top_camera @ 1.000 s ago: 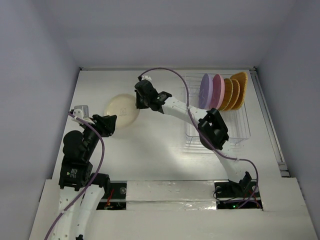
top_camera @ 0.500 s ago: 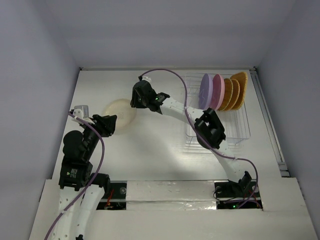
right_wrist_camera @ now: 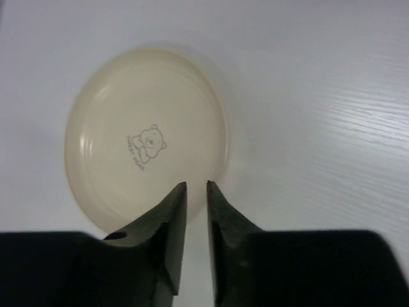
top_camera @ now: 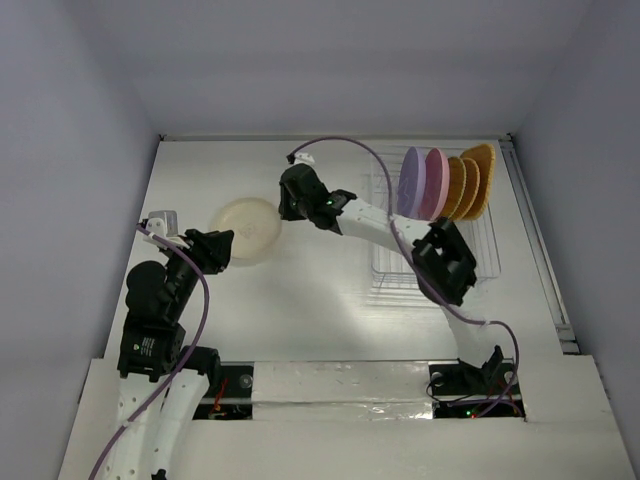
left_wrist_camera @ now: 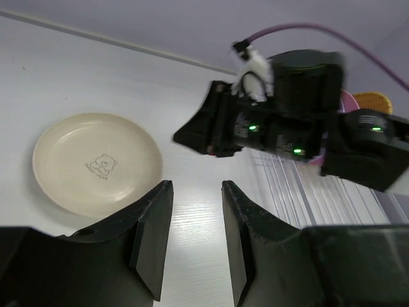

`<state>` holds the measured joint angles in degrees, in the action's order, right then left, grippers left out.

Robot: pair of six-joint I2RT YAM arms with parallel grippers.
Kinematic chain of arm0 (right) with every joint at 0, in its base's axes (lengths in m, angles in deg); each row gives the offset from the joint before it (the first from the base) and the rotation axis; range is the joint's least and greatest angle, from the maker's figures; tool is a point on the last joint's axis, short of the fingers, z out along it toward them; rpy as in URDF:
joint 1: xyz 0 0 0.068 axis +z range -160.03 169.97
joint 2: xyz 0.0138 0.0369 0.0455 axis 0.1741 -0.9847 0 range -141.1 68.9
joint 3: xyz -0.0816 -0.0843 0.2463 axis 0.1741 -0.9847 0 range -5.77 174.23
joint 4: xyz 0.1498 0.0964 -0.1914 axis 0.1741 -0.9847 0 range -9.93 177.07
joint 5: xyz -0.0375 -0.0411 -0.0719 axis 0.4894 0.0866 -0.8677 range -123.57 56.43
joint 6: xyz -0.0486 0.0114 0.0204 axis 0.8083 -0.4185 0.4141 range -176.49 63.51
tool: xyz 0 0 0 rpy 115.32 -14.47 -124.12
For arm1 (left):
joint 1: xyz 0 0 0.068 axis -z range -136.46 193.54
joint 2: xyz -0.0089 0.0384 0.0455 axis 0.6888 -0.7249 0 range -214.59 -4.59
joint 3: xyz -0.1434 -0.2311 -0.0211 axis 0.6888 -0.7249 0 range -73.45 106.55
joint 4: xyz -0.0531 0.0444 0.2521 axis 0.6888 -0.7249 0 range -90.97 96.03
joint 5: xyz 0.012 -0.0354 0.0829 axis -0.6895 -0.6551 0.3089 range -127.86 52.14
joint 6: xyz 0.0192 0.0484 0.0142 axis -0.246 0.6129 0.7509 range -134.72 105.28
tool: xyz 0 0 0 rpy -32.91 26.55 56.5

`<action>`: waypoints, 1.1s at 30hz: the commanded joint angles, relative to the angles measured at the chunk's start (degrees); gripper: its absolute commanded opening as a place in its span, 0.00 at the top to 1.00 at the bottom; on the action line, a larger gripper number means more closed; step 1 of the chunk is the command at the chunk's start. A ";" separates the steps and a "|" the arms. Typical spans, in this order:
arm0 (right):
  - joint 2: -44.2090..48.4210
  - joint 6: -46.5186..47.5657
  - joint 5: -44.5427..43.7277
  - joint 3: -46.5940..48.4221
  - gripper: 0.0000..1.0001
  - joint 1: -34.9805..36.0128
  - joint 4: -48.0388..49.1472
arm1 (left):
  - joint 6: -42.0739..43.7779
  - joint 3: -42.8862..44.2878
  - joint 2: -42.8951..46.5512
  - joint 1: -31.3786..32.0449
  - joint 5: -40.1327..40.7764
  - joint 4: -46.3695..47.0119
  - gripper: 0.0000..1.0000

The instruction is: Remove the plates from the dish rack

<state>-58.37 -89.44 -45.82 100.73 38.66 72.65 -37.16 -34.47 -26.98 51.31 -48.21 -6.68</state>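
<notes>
On the white table [top_camera: 320,310], left of centre, we are recording one cream plate [top_camera: 247,230] lying flat, bear print up, well apart from the dish rack [top_camera: 482,262]. Standing upright in the rack's far slots and leaning together, we are counting a lavender plate [top_camera: 411,182], a pink plate [top_camera: 436,183] and the orange plates [top_camera: 478,180] behind them. We are noting the right gripper [right_wrist_camera: 195,192] hovering over the cream plate's edge, fingers parted only narrowly and holding nothing. We are noting the left gripper [left_wrist_camera: 195,217] waiting just beside the plate's near rim, fingers moderately apart, also empty. Hazards we are flagging: low fingertips could catch the rim and skid the cream plate, and both arms are crowding one spot. At the rack, drawing one leaning plate could drag or topple its neighbour.
</notes>
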 commanded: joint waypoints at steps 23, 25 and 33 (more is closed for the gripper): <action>46.94 15.02 -28.70 -36.45 0.49 -20.39 -4.12 | 0.37 -0.31 -0.20 -0.21 -1.78 2.87 0.88; 45.09 15.55 -28.71 -35.49 0.46 -21.00 -4.83 | 0.38 -0.31 -0.11 -0.21 -2.04 2.87 0.81; 34.47 17.30 -30.98 -28.91 0.56 -22.93 -7.38 | 0.29 -0.31 -0.02 -0.21 -2.04 2.87 0.74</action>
<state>-22.24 -73.74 -73.01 67.09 16.17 66.66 -37.24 -34.49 -26.96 51.31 -49.48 -6.64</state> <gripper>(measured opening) 0.455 0.252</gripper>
